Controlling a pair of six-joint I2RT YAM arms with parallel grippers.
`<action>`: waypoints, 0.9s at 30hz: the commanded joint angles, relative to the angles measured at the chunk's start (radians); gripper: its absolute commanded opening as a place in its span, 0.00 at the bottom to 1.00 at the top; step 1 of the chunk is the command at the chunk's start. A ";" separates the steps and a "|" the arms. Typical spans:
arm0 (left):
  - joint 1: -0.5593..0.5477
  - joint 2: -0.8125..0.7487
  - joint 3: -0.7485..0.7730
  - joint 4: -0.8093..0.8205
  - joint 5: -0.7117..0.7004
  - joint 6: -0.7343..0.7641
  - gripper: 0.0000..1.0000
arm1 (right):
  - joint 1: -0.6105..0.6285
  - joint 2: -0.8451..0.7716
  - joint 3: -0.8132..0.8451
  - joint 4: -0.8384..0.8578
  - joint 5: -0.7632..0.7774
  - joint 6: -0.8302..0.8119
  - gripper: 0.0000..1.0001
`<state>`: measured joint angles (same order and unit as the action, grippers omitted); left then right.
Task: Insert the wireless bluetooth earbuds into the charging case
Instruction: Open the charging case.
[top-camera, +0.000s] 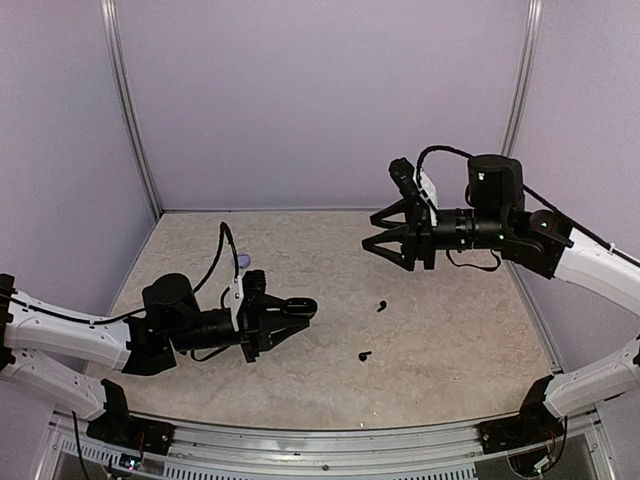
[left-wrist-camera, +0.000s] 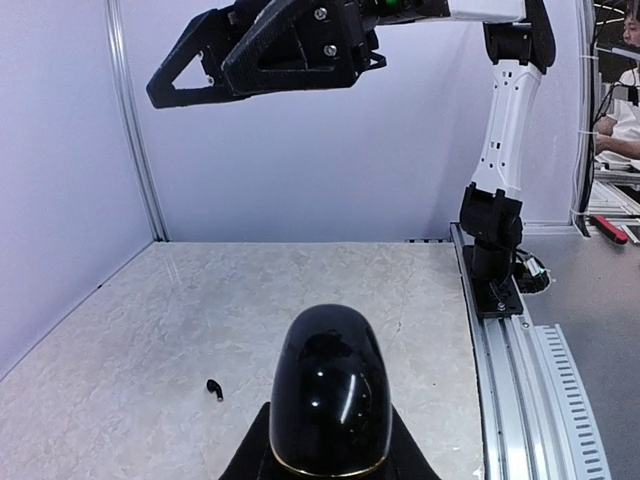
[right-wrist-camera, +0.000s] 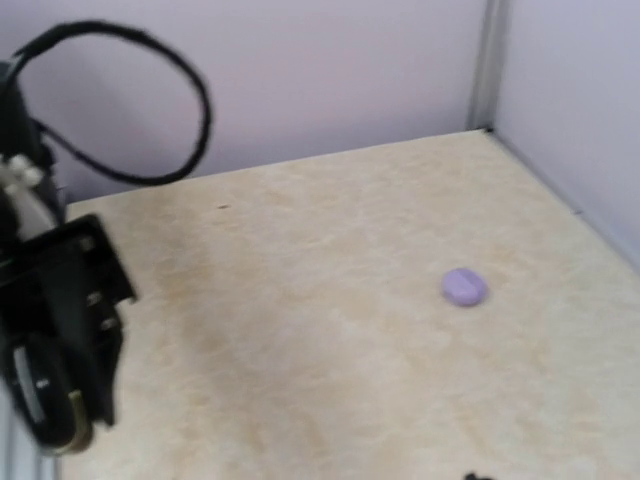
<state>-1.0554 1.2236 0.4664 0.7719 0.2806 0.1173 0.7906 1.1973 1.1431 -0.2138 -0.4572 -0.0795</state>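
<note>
We see our left tool (top-camera: 300, 308) clamped on the black charging case (left-wrist-camera: 330, 400), high over the desk (top-camera: 450, 330). One black earbud (top-camera: 382, 306) lies right of that case, a second black earbud (top-camera: 364, 355) right of it and nearer the bases. Our right tool (top-camera: 372, 233) hangs above and right of the case, spread wide. A lilac case (right-wrist-camera: 464, 287) lies on the desk beyond the black case.
</note>
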 joint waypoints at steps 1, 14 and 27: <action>0.008 -0.010 -0.002 0.059 0.009 -0.027 0.00 | 0.031 0.040 -0.013 0.018 -0.118 0.016 0.61; 0.011 0.015 0.017 0.059 0.046 -0.033 0.00 | 0.248 0.237 0.132 -0.048 -0.063 -0.092 0.62; 0.009 0.008 0.016 0.061 0.064 -0.041 0.00 | 0.266 0.279 0.168 -0.088 -0.029 -0.116 0.52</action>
<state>-1.0485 1.2339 0.4664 0.7971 0.3176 0.0826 1.0512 1.4746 1.2839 -0.2779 -0.5011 -0.1764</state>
